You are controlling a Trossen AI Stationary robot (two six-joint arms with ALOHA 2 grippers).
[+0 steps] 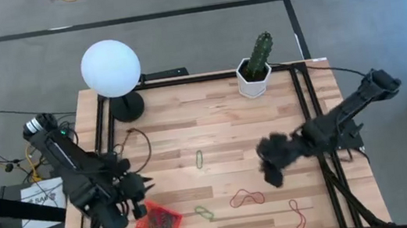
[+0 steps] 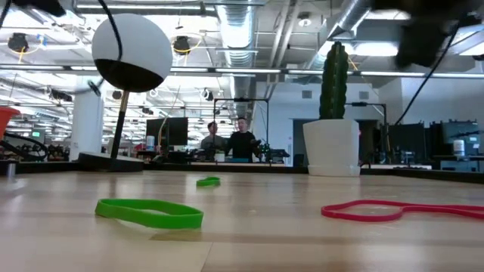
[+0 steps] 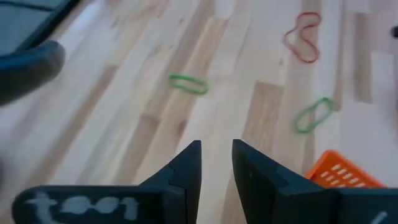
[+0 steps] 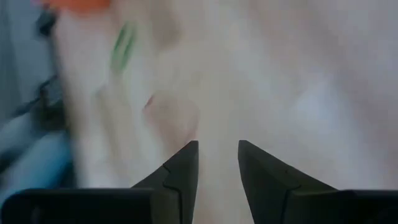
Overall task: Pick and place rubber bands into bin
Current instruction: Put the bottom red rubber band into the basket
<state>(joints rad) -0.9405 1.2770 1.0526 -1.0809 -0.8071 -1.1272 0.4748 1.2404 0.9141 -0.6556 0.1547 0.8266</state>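
Note:
The orange-red bin stands near the table's front left corner with rubber bands lying in it. Loose on the wood lie a green rubber band mid-table, a second green one beside the bin, and two red ones toward the front right. My left gripper hovers just behind the bin, open, with nothing between its fingers. My right gripper hangs blurred above the table's right half, open and empty.
A white globe lamp on a black base stands at the back left. A cactus in a white pot is at the back right. Black frame rails run along the table's edges. A green rubber band lies on the wood between the two grippers.

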